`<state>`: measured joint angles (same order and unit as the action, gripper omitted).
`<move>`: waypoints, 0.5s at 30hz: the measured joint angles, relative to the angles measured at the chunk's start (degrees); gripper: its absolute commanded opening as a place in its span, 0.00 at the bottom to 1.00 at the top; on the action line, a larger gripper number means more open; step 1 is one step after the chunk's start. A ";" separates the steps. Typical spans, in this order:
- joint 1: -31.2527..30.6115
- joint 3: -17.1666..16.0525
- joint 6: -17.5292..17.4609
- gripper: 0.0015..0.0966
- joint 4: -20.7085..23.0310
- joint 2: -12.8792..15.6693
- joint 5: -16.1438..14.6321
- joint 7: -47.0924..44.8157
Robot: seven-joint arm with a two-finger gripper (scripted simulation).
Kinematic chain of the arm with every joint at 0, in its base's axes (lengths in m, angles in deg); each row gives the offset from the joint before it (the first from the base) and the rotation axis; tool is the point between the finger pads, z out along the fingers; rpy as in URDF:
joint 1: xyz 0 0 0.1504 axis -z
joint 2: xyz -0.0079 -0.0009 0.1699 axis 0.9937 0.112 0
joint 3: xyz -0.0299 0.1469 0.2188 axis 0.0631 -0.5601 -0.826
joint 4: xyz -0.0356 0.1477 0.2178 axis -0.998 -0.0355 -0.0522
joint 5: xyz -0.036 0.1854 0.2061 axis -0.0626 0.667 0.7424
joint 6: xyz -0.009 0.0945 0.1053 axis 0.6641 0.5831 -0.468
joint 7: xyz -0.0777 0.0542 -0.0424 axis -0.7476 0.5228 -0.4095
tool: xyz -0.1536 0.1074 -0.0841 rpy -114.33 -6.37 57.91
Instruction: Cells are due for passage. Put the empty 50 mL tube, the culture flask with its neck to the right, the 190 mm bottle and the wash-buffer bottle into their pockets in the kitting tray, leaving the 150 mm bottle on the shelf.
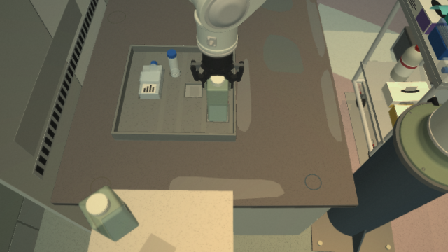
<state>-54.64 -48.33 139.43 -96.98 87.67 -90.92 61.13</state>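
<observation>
My gripper [217,77] is over the right side of the kitting tray [175,92], closed on the cap end of a tall green square bottle [217,99] that stands in the tray's right-hand pocket. To its left a small square pocket [193,90] lies empty. The blue-capped 50 mL tube [173,63] stands near the tray's back wall. The culture flask [151,83], with a bar-chart label, sits at the tray's left. A shorter green bottle with a cream cap [106,212] stands on the corner of the pale shelf at the front.
The pale shelf [164,220] overlaps the table's front edge. A wire rack [402,70] with a white bottle and boxes stands off the table's right side. The robot's base [420,140] fills the right foreground. A vented panel runs along the left.
</observation>
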 measured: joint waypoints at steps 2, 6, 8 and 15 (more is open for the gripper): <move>0.00 0.00 0.00 0.28 0.00 0.00 0.00 0.00; 0.00 0.00 0.00 0.37 0.00 0.00 0.00 0.00; 0.00 0.00 0.00 0.41 0.00 0.00 0.00 0.00; 0.00 0.00 0.00 0.56 0.00 0.00 0.00 0.00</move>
<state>-54.64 -48.33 139.42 -96.98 87.68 -90.92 61.13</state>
